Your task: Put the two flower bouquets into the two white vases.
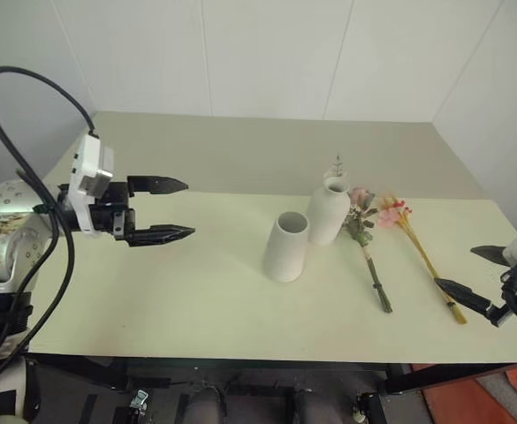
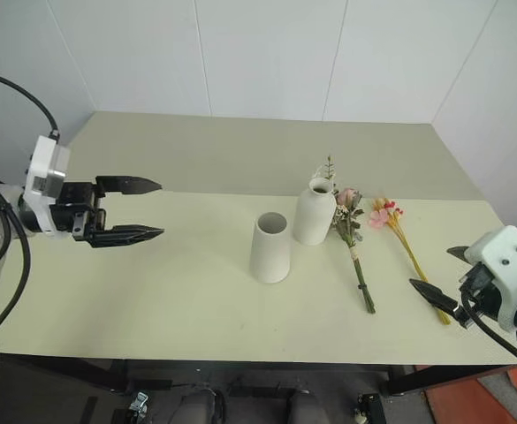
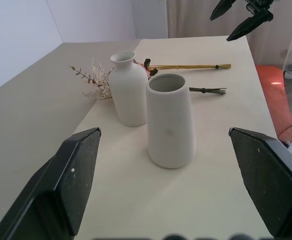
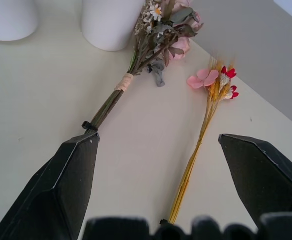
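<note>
writing/labels: none readable on vases, bouquets or grippers
cylinder vase (image 1: 286, 246): matte white, plain, wide open mouth, upright, mid-table, nearer the front edge than the other vase
bottle vase (image 1: 328, 210): matte white, narrow neck, slightly taller, upright, just beside the cylinder vase on its right-rear side; touching or not, cannot tell
bushy bouquet (image 1: 367, 245): pink roses, green leaves, whitish dried sprigs, stems bound with a tan wrap; lying flat on table, blossoms against the bottle vase, stem ends toward the front edge
slim bouquet (image 1: 421, 252): straw-yellow stems, pink and red blossoms, tan plumes; lying flat to the right of the bushy bouquet, apart from it, stem ends toward the front right corner
left gripper (image 1: 168, 209): jaws spread, nothing between them, above the left part of the table, pointing at the vases
right gripper (image 1: 475, 276): jaws spread, nothing held, above the right front corner, near the slim bouquet's stem ends
table (image 1: 178, 300): pale yellow-green top
</note>
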{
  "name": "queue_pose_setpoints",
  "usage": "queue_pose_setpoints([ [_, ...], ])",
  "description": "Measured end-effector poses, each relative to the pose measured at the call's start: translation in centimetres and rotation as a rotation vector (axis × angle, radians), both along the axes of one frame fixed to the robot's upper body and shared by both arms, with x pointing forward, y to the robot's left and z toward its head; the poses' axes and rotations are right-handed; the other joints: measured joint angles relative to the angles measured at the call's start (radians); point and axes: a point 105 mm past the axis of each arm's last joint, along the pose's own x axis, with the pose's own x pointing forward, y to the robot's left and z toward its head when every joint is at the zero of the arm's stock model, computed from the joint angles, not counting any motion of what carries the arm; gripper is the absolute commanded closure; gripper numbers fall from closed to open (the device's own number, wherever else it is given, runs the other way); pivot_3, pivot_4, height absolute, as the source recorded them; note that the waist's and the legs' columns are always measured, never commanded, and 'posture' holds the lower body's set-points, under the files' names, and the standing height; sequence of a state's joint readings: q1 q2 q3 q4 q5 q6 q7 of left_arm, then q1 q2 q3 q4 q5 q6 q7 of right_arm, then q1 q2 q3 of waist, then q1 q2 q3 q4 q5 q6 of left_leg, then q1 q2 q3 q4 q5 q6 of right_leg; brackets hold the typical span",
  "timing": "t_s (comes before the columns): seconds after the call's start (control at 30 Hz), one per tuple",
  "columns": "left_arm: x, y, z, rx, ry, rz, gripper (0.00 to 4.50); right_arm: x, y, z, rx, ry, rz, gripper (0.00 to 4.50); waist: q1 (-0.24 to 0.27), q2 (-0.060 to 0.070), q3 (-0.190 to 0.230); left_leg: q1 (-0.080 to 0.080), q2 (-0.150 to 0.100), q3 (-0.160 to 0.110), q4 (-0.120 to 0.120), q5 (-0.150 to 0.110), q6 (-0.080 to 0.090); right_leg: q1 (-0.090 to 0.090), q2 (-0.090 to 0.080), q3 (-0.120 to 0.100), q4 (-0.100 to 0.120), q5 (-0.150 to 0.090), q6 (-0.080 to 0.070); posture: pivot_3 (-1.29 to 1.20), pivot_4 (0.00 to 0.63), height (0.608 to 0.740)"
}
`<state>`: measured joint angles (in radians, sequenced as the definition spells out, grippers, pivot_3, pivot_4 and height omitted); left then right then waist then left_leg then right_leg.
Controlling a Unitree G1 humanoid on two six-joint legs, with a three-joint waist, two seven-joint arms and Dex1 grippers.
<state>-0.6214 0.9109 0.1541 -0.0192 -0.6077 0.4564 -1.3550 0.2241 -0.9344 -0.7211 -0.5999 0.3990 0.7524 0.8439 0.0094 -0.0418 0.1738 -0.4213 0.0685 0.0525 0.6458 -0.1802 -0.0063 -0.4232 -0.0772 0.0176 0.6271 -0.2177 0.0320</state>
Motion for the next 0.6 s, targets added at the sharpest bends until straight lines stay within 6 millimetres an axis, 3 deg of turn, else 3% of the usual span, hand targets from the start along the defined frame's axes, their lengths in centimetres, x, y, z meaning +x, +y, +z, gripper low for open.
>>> queue_pose_setpoints([
  [0.23,0.2,0.0,-0.1,-0.001,0.000,0.008,0.03,0.7,-0.4,0.8,0.000,0.001,-0.057,0.00,-0.004,0.000,0.000,0.000,0.000,0.000,0.000,0.000,0.000,0.000,0.000,0.000,0.000,0.000,0.000,0.00,0.150,0.740],
  [0.4,0.2,0.0,-0.4,-0.003,0.002,0.015,0.03,2.3,-1.1,0.3,0.011,0.077,-0.104,0.00,-0.008,0.000,0.000,0.000,0.000,0.000,0.000,0.000,0.000,-0.001,0.000,0.001,0.000,-0.001,-0.002,0.00,0.150,0.740],
  [0.6,0.4,-0.9,-0.7,-0.022,-0.004,-0.009,0.03,7.5,-1.6,-1.3,0.025,0.198,-0.160,0.00,-0.024,0.000,0.000,-0.001,0.000,0.000,0.000,0.000,0.000,-0.001,0.000,0.001,0.000,-0.003,-0.006,0.00,0.150,0.740],
])
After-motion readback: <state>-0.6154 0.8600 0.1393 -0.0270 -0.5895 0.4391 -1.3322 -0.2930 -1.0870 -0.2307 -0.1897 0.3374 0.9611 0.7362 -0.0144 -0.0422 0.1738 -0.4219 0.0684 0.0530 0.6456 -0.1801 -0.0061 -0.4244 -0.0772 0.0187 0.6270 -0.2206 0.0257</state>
